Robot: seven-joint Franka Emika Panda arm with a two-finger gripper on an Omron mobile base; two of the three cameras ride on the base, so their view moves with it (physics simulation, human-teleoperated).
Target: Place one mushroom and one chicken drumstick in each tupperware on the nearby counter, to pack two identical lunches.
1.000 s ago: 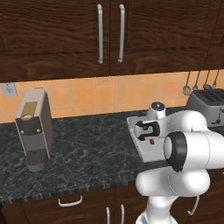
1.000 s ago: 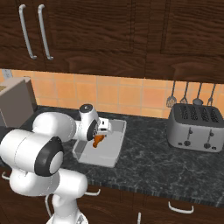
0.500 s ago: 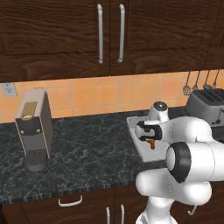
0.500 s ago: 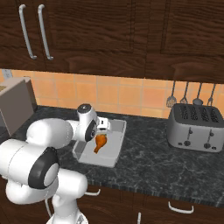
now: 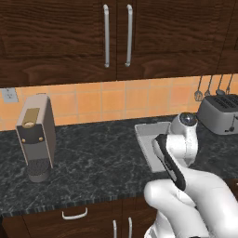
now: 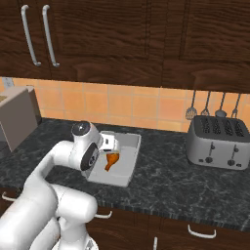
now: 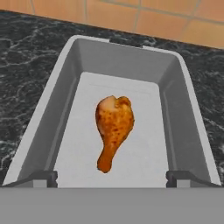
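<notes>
A grey tupperware [image 7: 175, 100] stands on the dark speckled counter [image 6: 166, 183]. A browned chicken drumstick [image 7: 113, 127] lies loose on its floor, thick end toward the wall. My gripper [image 7: 111, 178] hovers open just above the tub's near end, fingertips [image 7: 43, 177] wide apart and holding nothing. From the right base view, the hand [image 6: 108, 143] sits over the tupperware [image 6: 128, 172] with the drumstick [image 6: 112, 161] below it. In the left base view my arm covers most of the tupperware [image 5: 148, 139]. The mushroom is out of view.
A silver toaster [image 6: 219, 141] stands to the right of the tub, with utensils [image 6: 210, 105] hanging on the tiled wall above it. A coffee machine [image 5: 36, 137] stands at the left of the counter [image 5: 93, 162]. Dark wall cabinets [image 5: 116, 37] hang overhead.
The drumstick has left my fingers and now lies on the tupperware floor. My jaws have spread wider and the hand has lifted slightly away from it.
</notes>
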